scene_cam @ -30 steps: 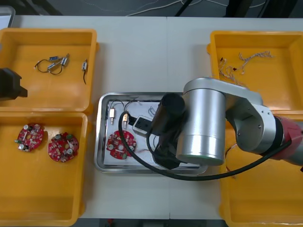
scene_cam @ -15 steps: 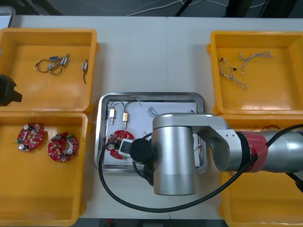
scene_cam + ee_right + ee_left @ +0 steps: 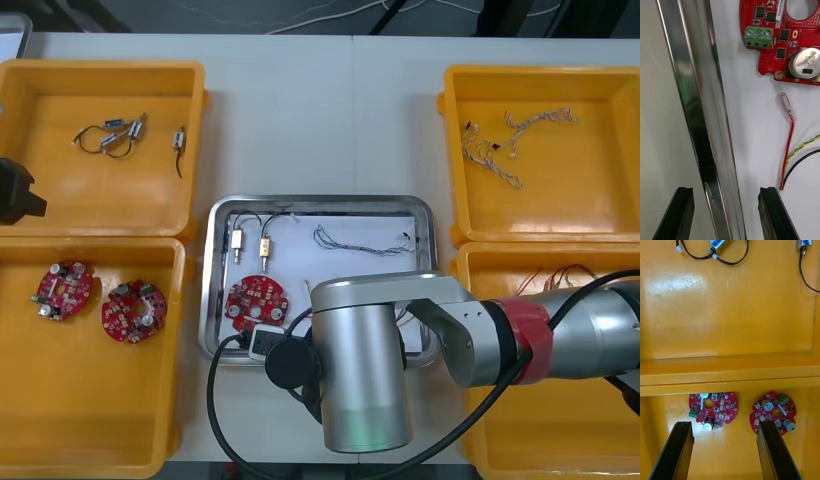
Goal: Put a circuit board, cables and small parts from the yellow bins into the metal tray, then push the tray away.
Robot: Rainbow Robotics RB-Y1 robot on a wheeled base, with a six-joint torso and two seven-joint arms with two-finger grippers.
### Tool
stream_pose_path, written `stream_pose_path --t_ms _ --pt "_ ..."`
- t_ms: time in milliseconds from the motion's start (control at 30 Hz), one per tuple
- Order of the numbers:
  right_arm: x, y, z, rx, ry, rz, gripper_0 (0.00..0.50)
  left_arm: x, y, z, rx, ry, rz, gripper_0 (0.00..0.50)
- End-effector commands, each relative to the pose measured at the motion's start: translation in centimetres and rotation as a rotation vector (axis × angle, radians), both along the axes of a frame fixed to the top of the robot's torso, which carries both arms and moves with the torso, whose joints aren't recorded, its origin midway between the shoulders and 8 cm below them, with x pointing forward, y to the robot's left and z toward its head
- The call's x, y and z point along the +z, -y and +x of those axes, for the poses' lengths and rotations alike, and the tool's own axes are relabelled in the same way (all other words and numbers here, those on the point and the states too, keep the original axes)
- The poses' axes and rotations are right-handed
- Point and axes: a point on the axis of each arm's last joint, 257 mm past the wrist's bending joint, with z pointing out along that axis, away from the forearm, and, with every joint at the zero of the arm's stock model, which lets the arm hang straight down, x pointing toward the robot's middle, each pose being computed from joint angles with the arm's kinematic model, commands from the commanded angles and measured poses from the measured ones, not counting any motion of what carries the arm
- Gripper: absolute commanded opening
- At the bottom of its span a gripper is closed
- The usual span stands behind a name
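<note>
Tray [image 3: 320, 201] sits between the yellow bins [image 3: 100, 70], already holding a circuit board [image 3: 256, 301], cables [image 3: 360, 240] and small metal parts [image 3: 250, 245], so I judge the push is next. My right gripper [image 3: 724, 195] stands wide apart astride its near rim, gripping nothing. My left gripper [image 3: 724, 427] hangs open over the left bins.

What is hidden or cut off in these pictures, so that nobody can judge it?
Front view: the right arm hides part of the metal tray's near rim and the right hand, open astride the tray's near rim.
Right wrist view: the edge cuts off the circuit board and black cable.
Left wrist view: the edge cuts off the small metal parts; the left hand hovers open over the yellow bins.
</note>
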Motion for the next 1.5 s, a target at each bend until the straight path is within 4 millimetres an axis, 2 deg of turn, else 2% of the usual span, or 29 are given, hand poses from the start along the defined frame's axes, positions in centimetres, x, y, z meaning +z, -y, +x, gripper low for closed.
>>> stream_pose_path --t_ms 33,200,633,667,700,733,767,867,967,1167,1500 --pt "0.4 -1.9 -0.8 0.080 0.019 0.004 0.500 1.4 -2.0 -0.5 0.061 0.028 0.036 0.500" --pt "0.0 -2.0 -0.9 0.081 0.015 -0.001 0.500 1.5 -2.1 -0.5 0.067 0.031 0.037 0.500" --pt "-0.7 -2.5 0.1 0.057 0.030 -0.011 0.500 1.4 -2.6 -0.5 0.097 0.032 0.038 0.500" --pt "-0.7 -2.5 0.1 0.058 0.030 -0.010 0.472 1.5 -2.5 -0.4 0.094 0.034 0.038 0.500" --pt "-0.8 -2.4 0.1 0.055 0.027 -0.012 0.360 1.5 -2.5 -0.5 0.096 0.033 0.037 0.500" --pt "-0.7 -2.4 0.2 0.057 0.030 -0.011 0.187 1.4 -2.5 -0.5 0.094 0.031 0.035 0.500" --pt "-0.7 -2.4 0.2 0.056 0.030 -0.012 0.118 1.4 -2.4 -0.5 0.092 0.032 0.036 0.500" --pt "-0.7 -1.9 0.5 0.049 0.034 -0.017 0.026 1.4 -2.4 -0.5 0.091 0.031 0.034 0.500" --pt "-0.5 -1.6 0.9 0.047 0.042 -0.018 0.000 1.3 -2.4 -0.5 0.093 0.030 0.033 0.500" --pt "0.4 -1.1 2.2 0.044 0.072 -0.023 0.000 1.3 -2.4 -0.5 0.096 0.029 0.031 0.500" --pt "3.3 -0.5 5.7 0.071 0.176 -0.056 0.000 1.1 -2.5 -0.6 0.110 0.026 0.026 0.500"
